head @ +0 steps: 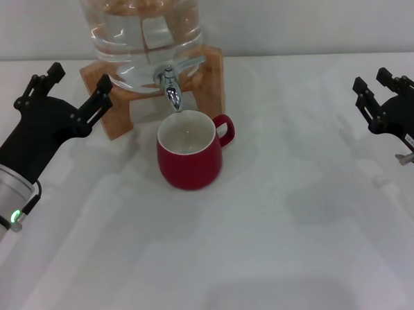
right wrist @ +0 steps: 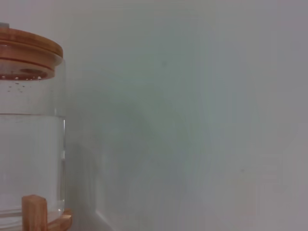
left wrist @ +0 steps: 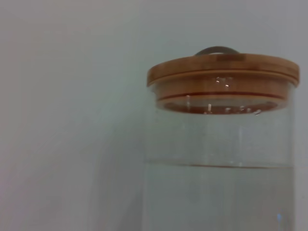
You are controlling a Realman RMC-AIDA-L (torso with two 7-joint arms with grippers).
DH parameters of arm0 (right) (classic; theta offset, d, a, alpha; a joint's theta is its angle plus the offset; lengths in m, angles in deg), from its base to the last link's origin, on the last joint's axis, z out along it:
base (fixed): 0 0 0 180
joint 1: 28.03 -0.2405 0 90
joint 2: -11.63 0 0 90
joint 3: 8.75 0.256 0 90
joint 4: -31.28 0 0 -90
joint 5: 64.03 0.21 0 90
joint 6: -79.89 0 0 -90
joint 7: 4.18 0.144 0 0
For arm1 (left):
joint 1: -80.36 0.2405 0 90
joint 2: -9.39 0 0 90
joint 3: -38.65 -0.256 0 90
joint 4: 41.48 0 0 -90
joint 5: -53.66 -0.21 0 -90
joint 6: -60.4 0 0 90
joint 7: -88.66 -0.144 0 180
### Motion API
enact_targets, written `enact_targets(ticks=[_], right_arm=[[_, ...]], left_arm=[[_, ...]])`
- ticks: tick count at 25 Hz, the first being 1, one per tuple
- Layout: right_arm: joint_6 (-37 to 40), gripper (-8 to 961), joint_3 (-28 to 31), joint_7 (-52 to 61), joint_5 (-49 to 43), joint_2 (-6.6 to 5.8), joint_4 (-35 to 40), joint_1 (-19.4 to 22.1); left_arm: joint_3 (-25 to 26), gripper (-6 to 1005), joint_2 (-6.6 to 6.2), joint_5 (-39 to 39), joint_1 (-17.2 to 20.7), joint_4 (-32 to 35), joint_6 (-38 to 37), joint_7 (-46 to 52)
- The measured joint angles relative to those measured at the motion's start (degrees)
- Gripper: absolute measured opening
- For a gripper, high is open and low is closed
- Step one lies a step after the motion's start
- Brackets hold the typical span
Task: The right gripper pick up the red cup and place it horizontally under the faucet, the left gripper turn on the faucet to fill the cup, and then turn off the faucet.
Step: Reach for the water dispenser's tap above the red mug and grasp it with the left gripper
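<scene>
In the head view the red cup [head: 190, 157] stands upright on the white table, handle toward the right, directly below the spout of the chrome faucet [head: 170, 87]. The faucet's thin lever points to the right. No stream of water shows. My left gripper [head: 77, 82] hovers open to the left of the faucet, beside the wooden stand, holding nothing. Far off at the right edge, my right gripper [head: 378, 90] is open and empty, well away from the cup. Neither wrist view shows the cup or any fingers.
The clear water jar [head: 141, 33] rests on a wooden stand [head: 213, 71] at the back of the table. Its wooden lid [left wrist: 221, 72] and water level show in the left wrist view; the jar [right wrist: 29, 144] also shows in the right wrist view.
</scene>
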Motion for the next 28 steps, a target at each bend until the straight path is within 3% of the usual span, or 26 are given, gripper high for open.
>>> enact_targets(ticks=[6,13,19,28], right_arm=[[-0.11,425,-0.35,0.00,0.00,0.10,0.01,0.00],[-0.29,426,-0.45,0.00,0.00,0.16,0.00,0.00],[-0.41,426,-0.46,0.03,0.00,0.19,0.00,0.00],[-0.61,425,-0.46,0.06,0.00,0.19,0.00,0.00]], left_arm=[[-1.88,880,-0.35,-4.11,4.05,8.60,-5.75,5.67],[1.85,880,-0.95,-24.97,4.97,17.63,-10.72,26.07],[6.32,880,-0.34,-45.15,4.99,25.69,-11.00,43.21],[8.52,879,-0.44,-60.61,5.00,34.11,-10.16,59.76]])
